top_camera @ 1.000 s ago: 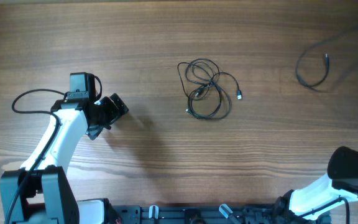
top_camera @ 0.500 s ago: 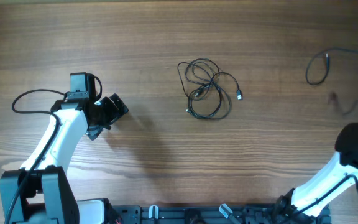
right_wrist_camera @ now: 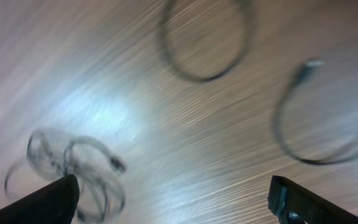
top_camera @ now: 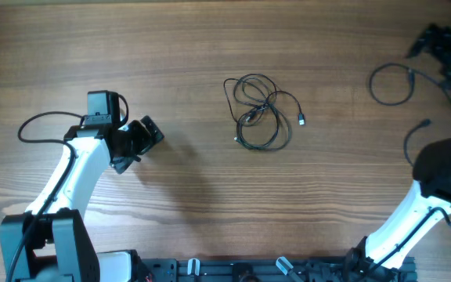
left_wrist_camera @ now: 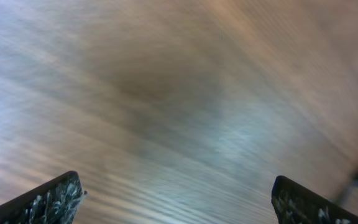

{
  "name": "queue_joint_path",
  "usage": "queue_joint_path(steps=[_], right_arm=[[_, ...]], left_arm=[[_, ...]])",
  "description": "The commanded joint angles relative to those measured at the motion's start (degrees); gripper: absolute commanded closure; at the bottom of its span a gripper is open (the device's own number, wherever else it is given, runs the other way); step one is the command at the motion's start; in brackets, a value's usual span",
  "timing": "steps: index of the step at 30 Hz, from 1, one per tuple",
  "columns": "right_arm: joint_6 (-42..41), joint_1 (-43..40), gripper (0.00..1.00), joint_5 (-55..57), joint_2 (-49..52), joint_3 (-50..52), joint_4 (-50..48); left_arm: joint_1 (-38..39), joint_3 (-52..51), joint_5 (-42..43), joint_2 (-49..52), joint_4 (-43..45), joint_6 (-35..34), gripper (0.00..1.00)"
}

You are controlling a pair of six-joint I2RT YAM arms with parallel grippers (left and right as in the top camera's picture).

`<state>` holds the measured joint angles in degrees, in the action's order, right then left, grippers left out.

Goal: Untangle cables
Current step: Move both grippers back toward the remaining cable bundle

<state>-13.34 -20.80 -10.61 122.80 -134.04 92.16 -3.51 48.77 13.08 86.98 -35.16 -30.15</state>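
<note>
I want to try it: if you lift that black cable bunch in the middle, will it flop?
Probably flop: the cable bunch is thin cord in loose loops, so it would likely sag. Being so thin, it looks light. Its plug end sticks out and may dangle.

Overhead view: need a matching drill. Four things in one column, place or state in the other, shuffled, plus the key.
Things:
1. tangled cable bundle
2. loose cable loop
3. left gripper
4. right gripper

Place or state:
A. far-right corner, open, nothing held
B. centre of the table
C. left side, open, nothing held
D. right side, lying apart from the tangle

Pairs: 1-B, 2-D, 3-C, 4-A
</note>
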Motion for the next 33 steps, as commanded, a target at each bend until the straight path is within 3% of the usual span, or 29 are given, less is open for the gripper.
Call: queue_joint_path(steps=[1, 8, 13, 17, 22, 33], right_arm=[[4.3, 5.7, 0.0, -3.8, 1.0, 3.5, 0.0], [4.3, 13.5, 0.0, 3.8, 1.0, 9.0, 0.0], [4.1, 17.6, 0.0, 3.5, 1.0, 12.2, 0.0], [1.9, 20.3, 0.0, 1.8, -0.6, 16.5, 0.1], [0.4, 21.0, 0.0, 1.6, -6.2, 21.5, 0.1], [-2.5, 21.0, 0.0, 1.6, -24.2, 29.1, 0.0]], left_arm=[[0.7, -0.1, 13.6, -0.9, 3.8, 5.7, 0.01], [7.7, -0.1, 15.3, -0.3, 10.5, 7.5, 0.0], [14.7, -0.1, 9.2, 1.6, 17.3, 7.4, 0.0], [20.7, -0.1, 5.9, 3.6, 28.2, 7.4, 0.0], [24.7, -0.1, 0.7, 7.7, 37.4, 4.7, 0.01], [27.5, -0.1, 0.1, 19.3, 56.6, 2.7, 0.11]])
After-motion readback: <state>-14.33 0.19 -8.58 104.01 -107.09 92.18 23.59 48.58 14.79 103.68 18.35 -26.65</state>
